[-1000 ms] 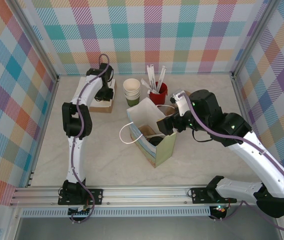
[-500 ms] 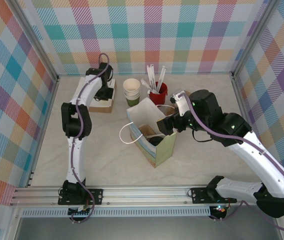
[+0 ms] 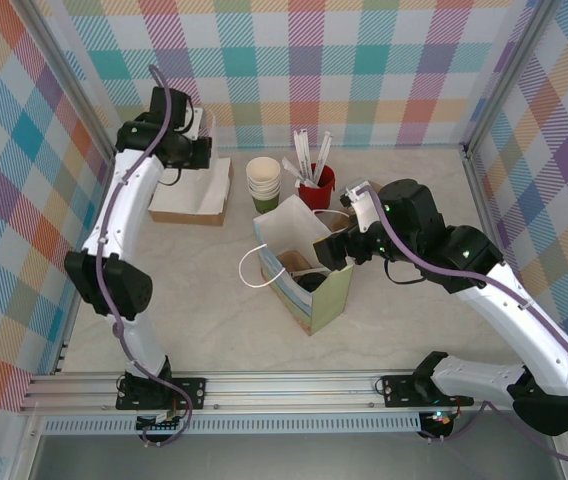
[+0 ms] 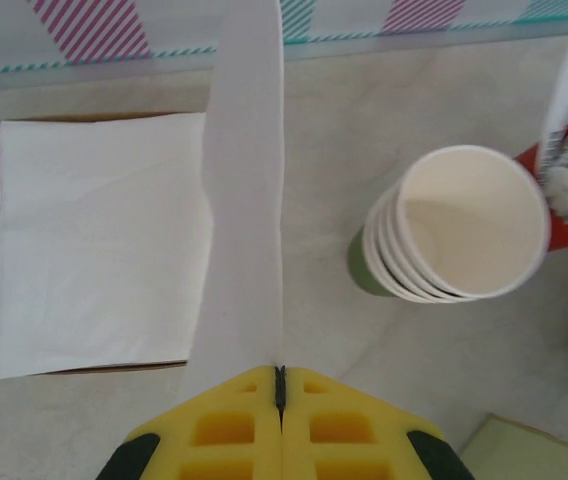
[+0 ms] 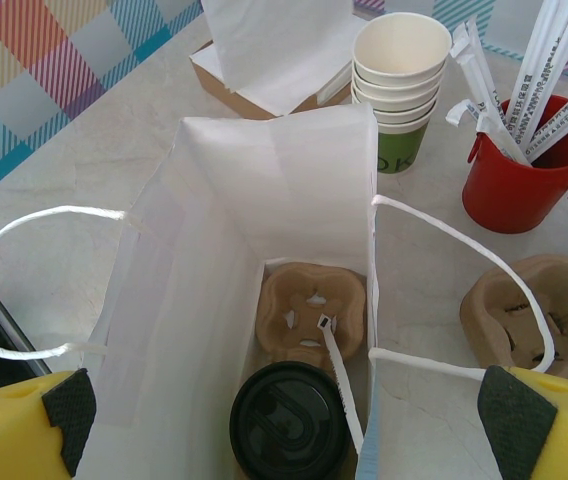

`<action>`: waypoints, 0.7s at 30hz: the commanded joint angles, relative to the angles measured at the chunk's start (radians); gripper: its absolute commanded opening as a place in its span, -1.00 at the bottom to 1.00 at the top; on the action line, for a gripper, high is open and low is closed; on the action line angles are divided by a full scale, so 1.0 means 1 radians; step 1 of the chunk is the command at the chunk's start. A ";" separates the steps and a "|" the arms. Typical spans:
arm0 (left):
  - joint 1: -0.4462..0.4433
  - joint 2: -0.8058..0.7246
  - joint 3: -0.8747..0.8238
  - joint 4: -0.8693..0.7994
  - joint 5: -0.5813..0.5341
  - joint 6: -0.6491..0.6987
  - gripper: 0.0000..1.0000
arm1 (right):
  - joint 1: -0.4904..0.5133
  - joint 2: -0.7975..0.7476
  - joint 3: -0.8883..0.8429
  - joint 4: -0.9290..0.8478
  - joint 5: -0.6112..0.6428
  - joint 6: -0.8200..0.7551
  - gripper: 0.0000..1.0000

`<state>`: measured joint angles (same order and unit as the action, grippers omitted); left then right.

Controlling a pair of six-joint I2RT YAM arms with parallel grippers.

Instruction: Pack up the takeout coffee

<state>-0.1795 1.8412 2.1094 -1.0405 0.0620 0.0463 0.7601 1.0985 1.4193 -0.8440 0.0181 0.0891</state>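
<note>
Black lid of takeout coffee (image 5: 289, 425) sits inside white bag (image 5: 264, 180); I can't see cup body. Right end effector (image 5: 291, 410) spread wide, straddling bag, contact unclear. Left end effector (image 4: 280, 385) closed, pinching napkin (image 4: 247, 180), top cropped.

Bag (image 5: 264, 200): one
Takeout coffee (image 5: 289, 425): one
Cup carriers (image 5: 309, 310): two
Cup stack (image 5: 401, 60): one
Red cup (image 5: 519, 195): one
Napkin pile (image 4: 94, 240): one
Loose napkin (image 4: 249, 180): one

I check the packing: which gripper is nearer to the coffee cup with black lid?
Right. The right gripper is open over the bag holding the coffee cup; the left gripper pinches a napkin above the napkin stack.
</note>
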 commanded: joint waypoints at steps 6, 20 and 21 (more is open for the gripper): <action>0.003 -0.164 -0.022 0.061 0.392 0.006 -1.00 | 0.001 0.004 0.067 0.090 -0.048 -0.134 1.00; -0.065 -0.349 -0.057 0.133 0.900 0.055 -1.00 | 0.001 0.132 0.278 0.207 -0.240 -0.559 0.99; -0.071 -0.357 -0.057 0.128 0.924 0.064 -1.00 | 0.001 0.136 0.281 0.231 -0.255 -0.588 0.99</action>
<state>-0.2302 1.5093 2.0644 -0.9314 0.8330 0.0715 0.7601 1.2274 1.6669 -0.7029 -0.1665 -0.3683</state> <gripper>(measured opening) 0.040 0.997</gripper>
